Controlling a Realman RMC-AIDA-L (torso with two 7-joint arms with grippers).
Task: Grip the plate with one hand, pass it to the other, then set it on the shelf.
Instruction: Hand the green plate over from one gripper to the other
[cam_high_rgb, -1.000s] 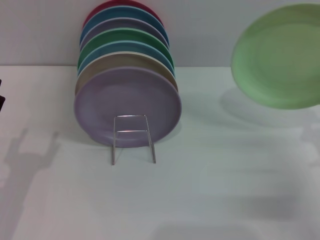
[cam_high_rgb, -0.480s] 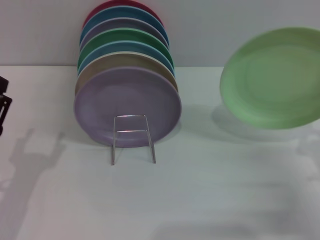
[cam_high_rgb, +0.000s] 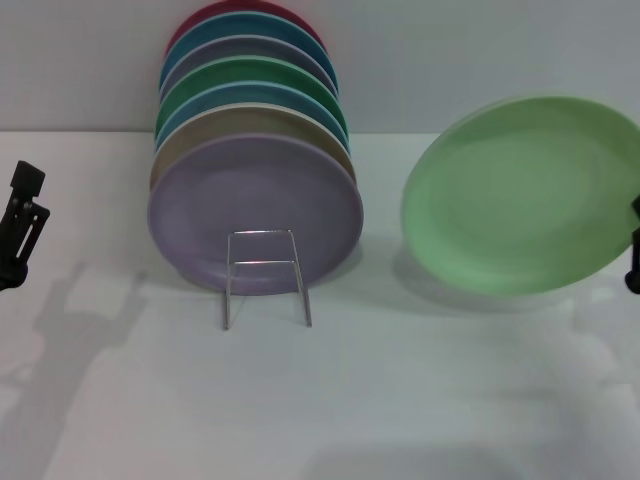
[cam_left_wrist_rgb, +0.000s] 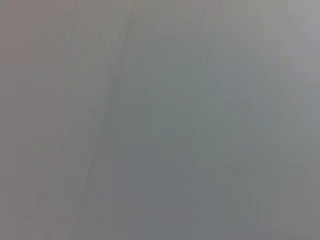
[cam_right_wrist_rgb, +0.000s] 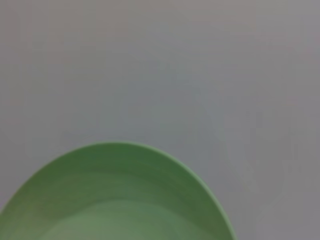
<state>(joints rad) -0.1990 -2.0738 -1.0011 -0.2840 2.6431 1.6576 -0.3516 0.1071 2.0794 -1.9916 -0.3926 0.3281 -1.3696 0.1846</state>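
The light pastel-green plate (cam_high_rgb: 520, 195) hangs tilted in the air at the right, above the white table. It also fills the lower part of the right wrist view (cam_right_wrist_rgb: 115, 200). My right gripper (cam_high_rgb: 634, 248) shows only as a dark bit at the right edge, shut on the plate's rim. The silver wire shelf (cam_high_rgb: 266, 275) stands left of centre with its upright loop in front. My left gripper (cam_high_rgb: 20, 225) is at the far left edge, above the table and well apart from the plate. Its shadow on the table shows two prongs apart, so it is open and empty.
Several coloured plates stand on edge in the shelf, a lilac plate (cam_high_rgb: 255, 212) in front and a darker green plate (cam_high_rgb: 260, 72) behind. A grey wall (cam_high_rgb: 450, 60) runs behind the white table (cam_high_rgb: 400, 380). The left wrist view shows only plain grey.
The light green plate has moved left and down with my right gripper. My left gripper has come further into view from the left edge, moving right.
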